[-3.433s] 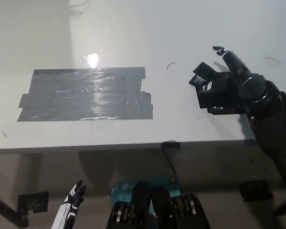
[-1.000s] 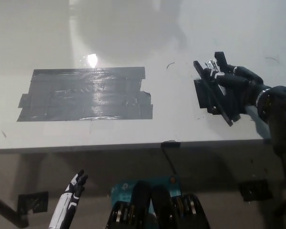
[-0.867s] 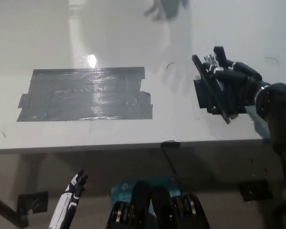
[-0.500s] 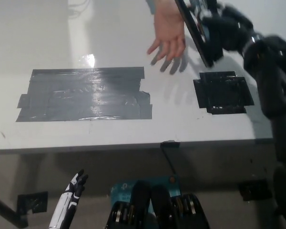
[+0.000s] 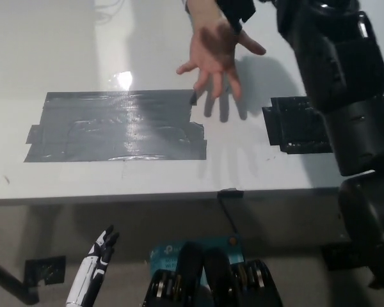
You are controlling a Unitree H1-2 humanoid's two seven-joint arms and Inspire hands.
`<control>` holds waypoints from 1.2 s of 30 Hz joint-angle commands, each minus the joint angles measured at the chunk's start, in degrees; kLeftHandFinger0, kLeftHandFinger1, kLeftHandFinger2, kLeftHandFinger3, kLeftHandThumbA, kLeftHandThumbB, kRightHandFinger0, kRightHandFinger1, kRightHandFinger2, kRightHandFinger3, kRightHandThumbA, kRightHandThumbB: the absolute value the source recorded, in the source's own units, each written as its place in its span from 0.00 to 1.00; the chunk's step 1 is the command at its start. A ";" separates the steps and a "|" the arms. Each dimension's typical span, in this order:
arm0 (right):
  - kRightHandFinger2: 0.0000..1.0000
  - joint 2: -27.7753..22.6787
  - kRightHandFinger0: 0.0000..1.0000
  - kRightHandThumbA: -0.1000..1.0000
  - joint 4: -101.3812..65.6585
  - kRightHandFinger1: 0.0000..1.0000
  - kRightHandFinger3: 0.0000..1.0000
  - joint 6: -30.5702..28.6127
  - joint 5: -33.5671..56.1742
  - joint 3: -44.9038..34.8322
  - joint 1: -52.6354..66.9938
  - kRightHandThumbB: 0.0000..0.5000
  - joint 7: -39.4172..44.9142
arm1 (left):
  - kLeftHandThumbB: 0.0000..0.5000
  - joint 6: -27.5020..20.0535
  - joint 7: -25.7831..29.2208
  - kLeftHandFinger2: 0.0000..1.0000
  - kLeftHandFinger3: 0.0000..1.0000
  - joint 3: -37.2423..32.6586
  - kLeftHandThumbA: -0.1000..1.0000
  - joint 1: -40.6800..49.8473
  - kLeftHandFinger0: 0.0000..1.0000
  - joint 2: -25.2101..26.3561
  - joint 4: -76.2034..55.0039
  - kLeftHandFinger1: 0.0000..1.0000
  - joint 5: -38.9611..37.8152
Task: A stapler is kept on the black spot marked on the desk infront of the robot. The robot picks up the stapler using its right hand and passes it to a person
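Black and bulky, the robot's right arm (image 5: 345, 96) rises from the lower right corner up the right side of the head view and runs out past the top edge. Its right hand is cut off by that edge, so how wide its fingers stand cannot be told. A dark shape (image 5: 238, 9) at the top edge, just above the person's palm, may be the stapler, but too little of it shows to be sure; nothing lies on the small black tape square (image 5: 294, 125) on the desk, which the arm partly covers on its right side.

A person's hand (image 5: 212, 51) reaches down from the top middle, palm open and fingers spread, above the white desk (image 5: 115, 179). Its shadow falls on the desk between the two tape patches. The fingertips hang near the upper right corner of the large grey tape patch (image 5: 115, 125), which fills the left half of the desk and shines with a glare spot at its top edge.

The white left hand (image 5: 99, 252) rests low at the picture's lower left, below the desk's front edge, fingers a little apart and holding nothing.
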 commanded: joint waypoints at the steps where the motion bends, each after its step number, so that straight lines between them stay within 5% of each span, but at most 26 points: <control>1: 0.23 -1.04 0.00 0.84 12.38 0.00 0.20 -13.36 -17.88 10.66 -10.05 0.00 -7.13 | 1.00 -0.96 -0.54 0.94 0.98 -0.12 1.00 -0.08 1.00 0.69 -1.64 0.98 0.34; 3: 0.28 -1.16 0.00 0.85 15.18 0.01 0.26 -15.91 -19.92 12.98 -10.72 0.00 -8.34 | 1.00 -0.79 -0.66 0.94 0.97 -0.06 1.00 -0.26 1.00 0.60 -1.66 0.98 0.03; 6: 0.48 -0.97 0.00 0.88 21.09 0.20 0.41 -19.53 -24.09 17.83 -11.53 0.00 -11.46 | 1.00 -1.36 -0.73 0.92 0.96 -0.09 1.00 -0.50 1.00 0.70 -1.35 0.96 -0.02; 10: 0.52 -0.52 0.01 0.91 25.35 0.26 0.44 -22.47 -26.19 20.85 -11.60 0.02 -14.02 | 1.00 -0.93 -1.04 0.93 0.97 -0.29 1.00 -0.10 1.00 0.79 -2.24 0.97 0.06; 15: 0.40 0.17 0.00 0.99 30.01 0.17 0.28 -26.35 -25.47 21.74 -12.49 0.10 -14.03 | 1.00 -0.99 -1.09 0.93 0.96 -0.35 1.00 -0.49 1.00 0.99 -2.45 0.97 0.32; 16: 0.37 0.35 0.10 1.00 30.62 0.19 0.30 -26.64 -25.25 21.70 -12.74 0.16 -13.52 | 1.00 -1.08 -1.17 0.93 0.96 -0.29 1.00 -0.52 1.00 0.99 -2.39 0.97 0.11; 18: 0.19 0.49 0.02 1.00 31.28 0.05 0.20 -27.06 -25.38 21.80 -12.94 0.19 -13.37 | 1.00 -1.10 -1.33 0.93 0.95 -0.27 1.00 -0.54 1.00 1.05 -2.40 0.97 -0.11; 19: 0.40 0.32 0.17 1.00 31.78 0.21 0.42 -28.11 -25.21 21.90 -13.02 0.24 -11.48 | 1.00 -0.79 -1.68 0.93 0.95 -0.36 1.00 -0.74 1.00 1.13 -2.55 0.97 -0.25; 20: 1.00 -0.04 0.79 1.00 31.77 0.94 1.00 -28.32 -24.16 21.55 -12.87 0.41 -6.91 | 1.00 -0.49 -1.94 0.92 0.95 -0.47 1.00 -0.88 1.00 1.14 -2.79 0.97 -0.27; 21: 1.00 -0.25 1.00 0.99 31.60 1.00 1.00 -28.46 -22.87 20.77 -12.60 0.58 -3.27 | 1.00 -0.80 -1.82 0.91 0.94 -0.51 1.00 -0.91 1.00 1.10 -2.80 0.95 -0.01; 29: 1.00 -1.82 1.00 1.00 31.75 1.00 1.00 -32.22 -25.78 22.93 -12.29 0.84 0.44 | 1.00 -0.88 -1.96 0.86 0.92 -0.39 1.00 -1.01 0.98 1.30 -2.88 0.93 0.17; 33: 1.00 -3.31 1.00 1.00 29.13 1.00 1.00 -32.23 -25.12 21.43 -11.95 0.81 2.15 | 1.00 -1.05 -1.98 0.86 0.93 -0.50 1.00 -0.56 0.98 1.18 -2.81 0.92 0.47; 36: 1.00 -4.99 1.00 1.00 25.23 1.00 1.00 -31.55 -25.36 20.57 -11.71 0.90 3.06 | 1.00 -0.27 -2.21 0.86 0.91 -0.30 1.00 -0.52 0.99 1.03 -3.04 0.92 0.09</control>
